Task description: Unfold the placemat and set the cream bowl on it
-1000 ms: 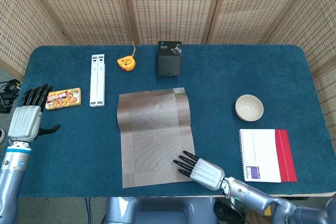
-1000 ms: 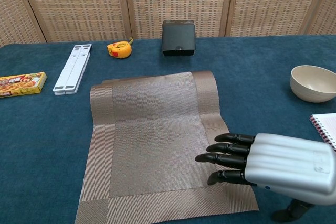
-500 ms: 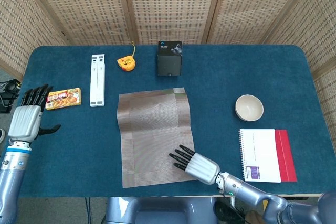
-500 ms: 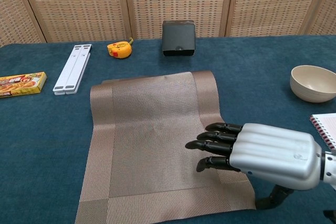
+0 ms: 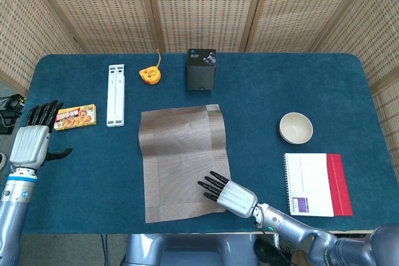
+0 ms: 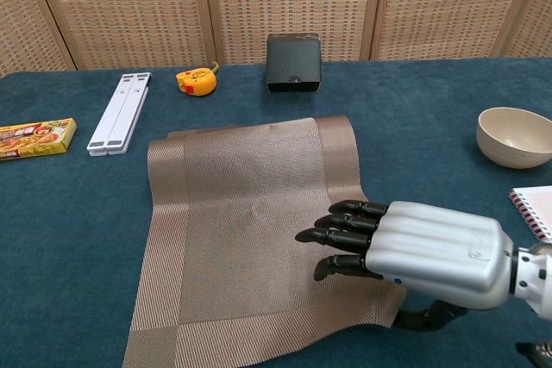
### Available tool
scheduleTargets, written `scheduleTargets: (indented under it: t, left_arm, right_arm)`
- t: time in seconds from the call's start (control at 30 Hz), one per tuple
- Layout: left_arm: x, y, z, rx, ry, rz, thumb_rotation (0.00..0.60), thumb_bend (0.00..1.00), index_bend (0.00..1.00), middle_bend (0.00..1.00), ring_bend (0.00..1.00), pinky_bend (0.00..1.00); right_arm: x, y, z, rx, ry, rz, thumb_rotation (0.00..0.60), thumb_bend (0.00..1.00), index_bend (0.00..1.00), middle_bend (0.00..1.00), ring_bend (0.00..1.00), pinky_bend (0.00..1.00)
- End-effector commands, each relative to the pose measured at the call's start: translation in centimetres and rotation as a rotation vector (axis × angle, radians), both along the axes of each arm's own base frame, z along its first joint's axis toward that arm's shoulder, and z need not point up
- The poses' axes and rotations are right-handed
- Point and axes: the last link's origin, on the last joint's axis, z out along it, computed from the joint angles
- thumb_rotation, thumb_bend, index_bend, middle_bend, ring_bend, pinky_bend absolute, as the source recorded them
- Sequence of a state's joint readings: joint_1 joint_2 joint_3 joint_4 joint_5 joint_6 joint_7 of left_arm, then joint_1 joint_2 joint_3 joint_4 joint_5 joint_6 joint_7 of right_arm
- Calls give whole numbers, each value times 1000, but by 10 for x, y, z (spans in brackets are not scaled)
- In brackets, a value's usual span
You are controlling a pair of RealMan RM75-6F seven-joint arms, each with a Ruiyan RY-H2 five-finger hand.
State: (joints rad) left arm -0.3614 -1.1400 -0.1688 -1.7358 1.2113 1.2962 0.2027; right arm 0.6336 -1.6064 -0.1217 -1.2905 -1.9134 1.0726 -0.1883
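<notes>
The brown woven placemat (image 5: 181,160) (image 6: 246,230) lies spread out in the middle of the blue table. My right hand (image 5: 225,192) (image 6: 405,252) is over the mat's near right corner, palm down, fingers stretched out toward the left, holding nothing. That corner of the mat is hidden under the hand. The cream bowl (image 5: 295,128) (image 6: 514,136) stands upright and empty on the table, well to the right of the mat. My left hand (image 5: 32,135) hovers at the table's far left edge with its fingers spread and empty; the chest view does not show it.
A black box (image 5: 201,69), a yellow tape measure (image 5: 149,76) and a white folded stand (image 5: 115,95) sit behind the mat. A yellow food box (image 5: 75,117) lies beside my left hand. A spiral notebook with a red cover (image 5: 315,184) lies near the bowl.
My right hand has slid left and slightly forward over the mat's near right corner, and that corner has shifted inward with it. The left hand and the bowl have stayed put.
</notes>
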Motion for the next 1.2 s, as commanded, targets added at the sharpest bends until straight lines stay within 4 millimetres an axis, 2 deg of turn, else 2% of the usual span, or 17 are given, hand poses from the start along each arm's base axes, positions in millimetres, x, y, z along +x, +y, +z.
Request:
scheduleTargets:
  t: [0.03,0.2,0.33,0.4,0.53,0.67,0.7,0.73,0.8,0.83,0.9,0.97,1.2]
  left_arm:
    - [0,0,0,0,1,0,600,0,0,0,0,0]
    - [0,0,0,-1,1,-1,600,0,0,0,0,0]
    - [0,0,-1,-6,2,0,600,0,0,0,0,0]
    - [0,0,-1,-6,0,1,600,0,0,0,0,0]
    - [-1,0,0,-3,1,2,600,0,0,0,0,0]
    - [-1,0,0,-4,2,3,600,0,0,0,0,0]
    - [-1,0,-1,-5,2,1,600,0,0,0,0,0]
    - [0,0,-1,-6,2,-1,600,0,0,0,0,0]
    - [1,-1,-2,-8,1,-2,600,0,0,0,0,0]
    - [1,-1,-2,-10,2,-4,600,0,0,0,0,0]
    - [2,-1,-3,-12,3,-4,600,0,0,0,0,0]
    - [2,-1,-4,-14,4,-5,600,0,0,0,0,0]
    - [3,-1,-6,-21,12,-6,600,0,0,0,0,0]
  right_arm:
    - [2,-2,0,-7,-15,1,600,705,257,0,0,0]
    - [3,-3,2,-11,-33,4,600,821,311,0,0,0]
    - [2,0,2,-5,-43,31,600,875,529,0,0,0]
    - [0,1,4,-7,-41,40,600,878,593,0,0,0]
    - [-13,2,17,-38,-15,73,600,873,622,0,0,0]
    - [-34,-2,37,-95,53,114,600,857,627,0,0,0]
    - [-44,-5,47,-123,88,134,600,855,627,0,0,0]
    - [-59,-15,66,-196,167,188,600,851,625,0,0,0]
    - [-68,-22,80,-238,220,233,600,841,623,0,0,0]
    - [-78,-34,96,-299,300,301,600,835,621,0,0,0]
    - [-84,-47,111,-360,382,389,600,820,620,0,0,0]
    - [-88,-60,123,-411,440,439,600,793,618,0,0,0]
    - [-83,-88,139,-503,523,547,600,740,616,0,0,0]
